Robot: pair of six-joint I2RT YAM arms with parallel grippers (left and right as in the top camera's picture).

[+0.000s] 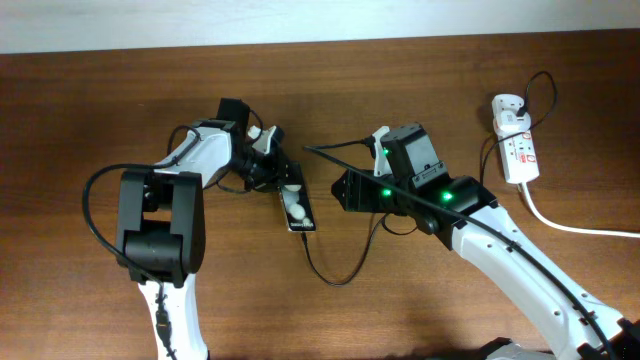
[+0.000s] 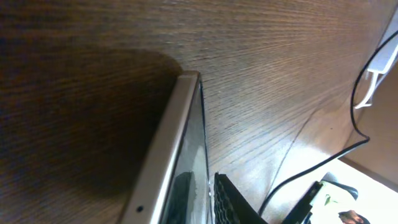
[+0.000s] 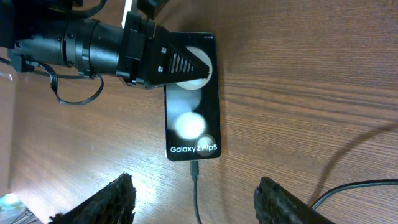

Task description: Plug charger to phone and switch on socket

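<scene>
The black phone (image 1: 298, 209) lies flat at mid-table, its "Galaxy Z Flip5" lettering at the near end in the right wrist view (image 3: 193, 124). My left gripper (image 1: 280, 178) is slightly open and opening at its far half (image 3: 177, 62); the left wrist view shows the phone's silver edge (image 2: 168, 155) beside one finger. The charger's black plug tip (image 3: 194, 168) sits in the phone's near end, its cable (image 1: 335, 281) looping away. My right gripper (image 3: 199, 208) is open and empty, well above the table, to the right of the phone. The white socket (image 1: 522, 156) lies at the far right, with the white adapter (image 1: 507, 107) at its far end.
The socket's thick white cord (image 1: 580, 228) runs off to the right edge. The black cable crosses under my right arm (image 1: 440, 195) towards the adapter. A pale wall or table edge runs along the back.
</scene>
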